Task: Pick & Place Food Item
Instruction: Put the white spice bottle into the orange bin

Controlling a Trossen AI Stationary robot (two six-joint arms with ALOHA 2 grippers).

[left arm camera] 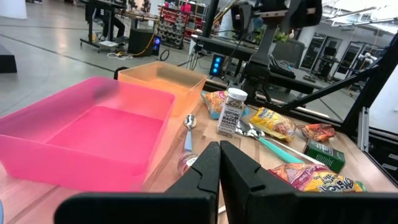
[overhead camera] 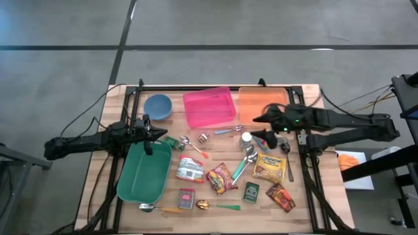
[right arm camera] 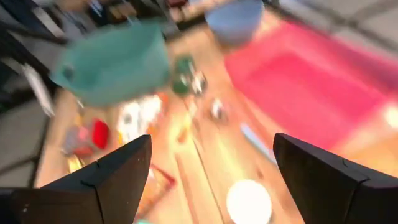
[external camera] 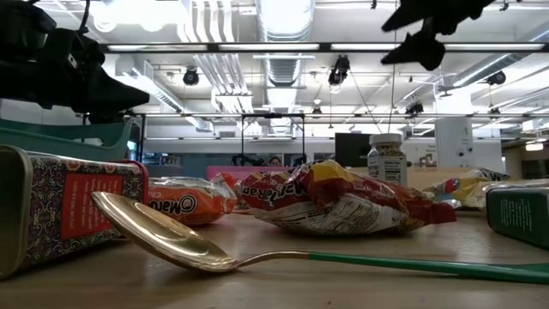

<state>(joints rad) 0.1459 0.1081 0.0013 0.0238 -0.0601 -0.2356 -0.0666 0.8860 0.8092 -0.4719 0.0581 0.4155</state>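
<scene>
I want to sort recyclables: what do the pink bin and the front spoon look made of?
Pink bin: likely plastic, its walls glowing translucent. Spoon: bowl probably gold-toned metal, mirror-shiny; handle looks like matte green plastic.

The left arm reaches in from the table's left side, its left gripper [overhead camera: 155, 135] with fingers [left arm camera: 205, 171] pressed together, holding nothing; the right arm stretches in from the right side, its right gripper [overhead camera: 260, 119] raised above the table, fingers [right arm camera: 118, 168] spread wide apart, empty.
</scene>
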